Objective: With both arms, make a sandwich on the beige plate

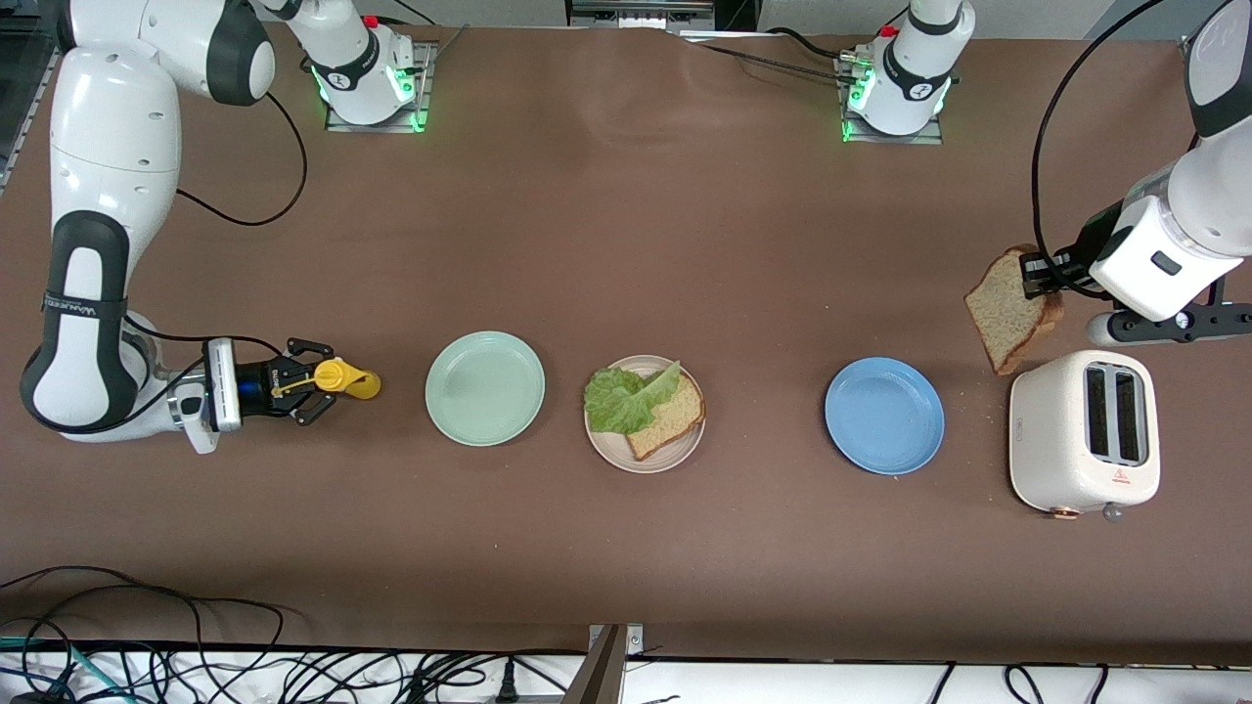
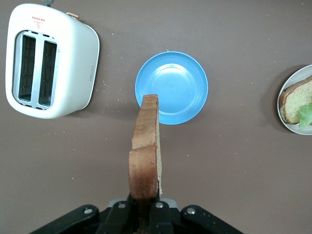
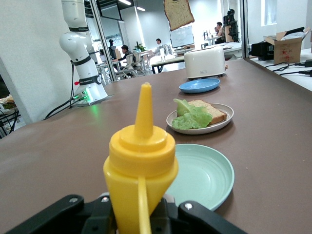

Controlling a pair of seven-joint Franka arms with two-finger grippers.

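A half-built sandwich sits on the beige plate [image 1: 599, 452] between the green plate [image 1: 484, 388] and blue plate [image 1: 884, 416]: 1 brown slice [image 1: 670, 420] under ruffled lettuce [image 1: 626, 399]. The right gripper [image 1: 311, 381], low at its own end of the table, clenches a yellow squeeze bottle [image 1: 349, 379]. Above the toaster [image 1: 1084, 431], the left gripper [image 1: 1039, 275] grasps the crusted top slice [image 1: 1007, 311], yet to be placed.

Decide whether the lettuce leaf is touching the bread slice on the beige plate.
Touching. The front view shows the lettuce leaf lying over part of the bread slice on the beige plate, no gap between.

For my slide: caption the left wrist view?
Left gripper holds a bread slice edge-on above the table, near blue plate and toaster.
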